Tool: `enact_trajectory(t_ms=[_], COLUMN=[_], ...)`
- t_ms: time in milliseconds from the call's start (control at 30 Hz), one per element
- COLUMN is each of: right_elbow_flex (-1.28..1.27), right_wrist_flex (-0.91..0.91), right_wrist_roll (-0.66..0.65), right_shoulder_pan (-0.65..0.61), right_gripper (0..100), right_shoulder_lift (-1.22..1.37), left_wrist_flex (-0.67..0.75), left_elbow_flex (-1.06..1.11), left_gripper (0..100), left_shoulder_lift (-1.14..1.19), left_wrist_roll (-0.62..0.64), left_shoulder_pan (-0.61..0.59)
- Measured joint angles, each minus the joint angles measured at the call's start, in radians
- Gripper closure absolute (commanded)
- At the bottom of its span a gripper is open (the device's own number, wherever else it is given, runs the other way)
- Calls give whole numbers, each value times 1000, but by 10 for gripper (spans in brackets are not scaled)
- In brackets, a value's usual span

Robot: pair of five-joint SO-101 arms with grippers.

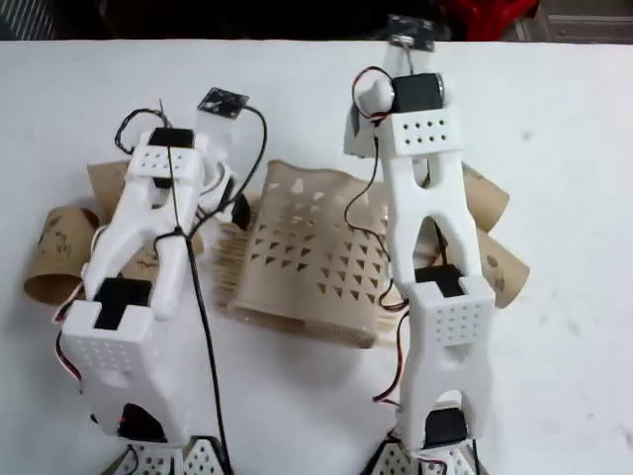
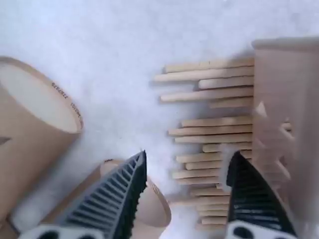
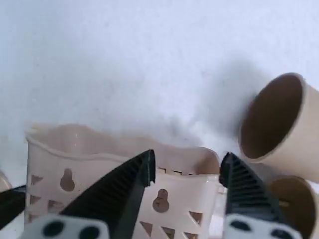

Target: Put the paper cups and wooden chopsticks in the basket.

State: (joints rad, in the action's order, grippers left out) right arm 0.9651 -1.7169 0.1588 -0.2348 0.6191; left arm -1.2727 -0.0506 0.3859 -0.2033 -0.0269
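Tipped on side, frame centre: basket (image 1: 312, 252). Poking out at its left edge: wooden chopsticks (image 1: 229, 265) (likely light, stiff, slippery; best pinched mid-length). Strewn left and right: paper cups (image 1: 59, 252), probably crushable. Found parted, empty: left gripper (image 2: 188, 157), right gripper (image 3: 188, 157).

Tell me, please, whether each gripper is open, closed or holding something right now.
Left gripper: open, empty, near the wooden chopsticks.
Right gripper: open, empty, near the basket.

This looks like a robotics lab or hobby workshop: a plain white surface (image 1: 554, 119) carries a left arm (image 1: 134, 257) and a right arm (image 1: 435, 228) of perforated white plastic, with bare black servos (image 1: 119, 297) and loose cabling (image 1: 203, 317).
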Motion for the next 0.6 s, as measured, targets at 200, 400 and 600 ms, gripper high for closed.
enact_trajectory(t_ms=[200, 400, 600], right_elbow_flex=[-8, -97, -160], right_wrist_flex=[0, 0, 15], right_wrist_roll=[-385, -844, -1013], right_shoulder_pan=[-29, -64, -80], right_gripper=[747, 671, 643], right_shoulder_lift=[0, -5, -6], left_wrist_flex=[9, 11, 12], left_elbow_flex=[0, 0, 0], left_gripper=[728, 728, 728], left_shoulder_lift=[0, 0, 0], left_wrist_roll=[0, 0, 0], left_shoulder_pan=[0, 0, 0])
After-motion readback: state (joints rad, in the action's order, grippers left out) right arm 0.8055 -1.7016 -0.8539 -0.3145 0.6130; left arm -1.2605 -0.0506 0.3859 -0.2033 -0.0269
